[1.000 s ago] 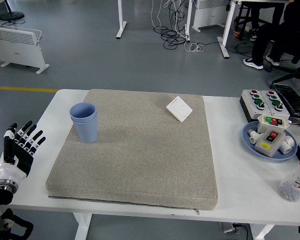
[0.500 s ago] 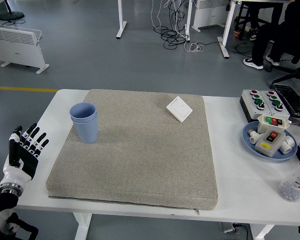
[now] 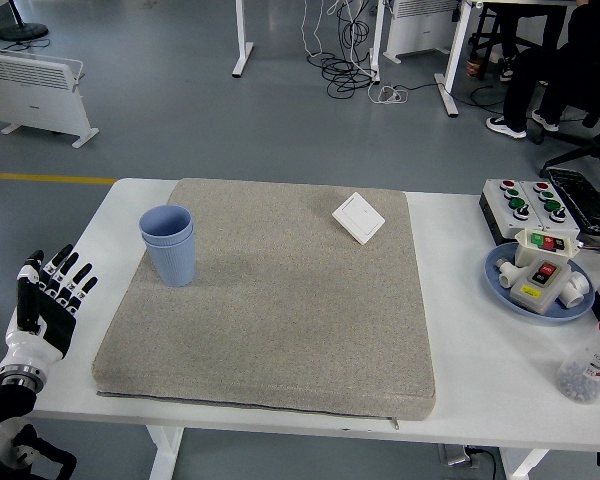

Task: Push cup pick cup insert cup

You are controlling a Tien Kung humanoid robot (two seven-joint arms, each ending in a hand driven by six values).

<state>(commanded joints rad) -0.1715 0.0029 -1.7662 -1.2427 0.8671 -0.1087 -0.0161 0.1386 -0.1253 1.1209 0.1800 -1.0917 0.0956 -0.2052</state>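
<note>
Blue cups (image 3: 168,244), one nested in the other, upright on the grey mat (image 3: 270,300) toward the table's (image 3: 480,380) far-left corner. Likely light, stiff plastic, finely ribbed; best gripped around the mid-wall. Left hand (image 3: 46,303) at the table's left edge, fingers spread, holding nothing.

Mat (image 3: 270,300) lies left of centre on the table (image 3: 480,370); stacked cups (image 3: 169,245) stand upright on its far-left part, a flat switch plate (image 3: 358,217) on its far-right part. Right of the mat: button box (image 3: 525,205) behind, plate (image 3: 500,280) holding switch units just before it, bottle (image 3: 588,365) nearest the front edge. Left hand (image 3: 45,305) sits off the mat's left edge, well apart from the cups
</note>
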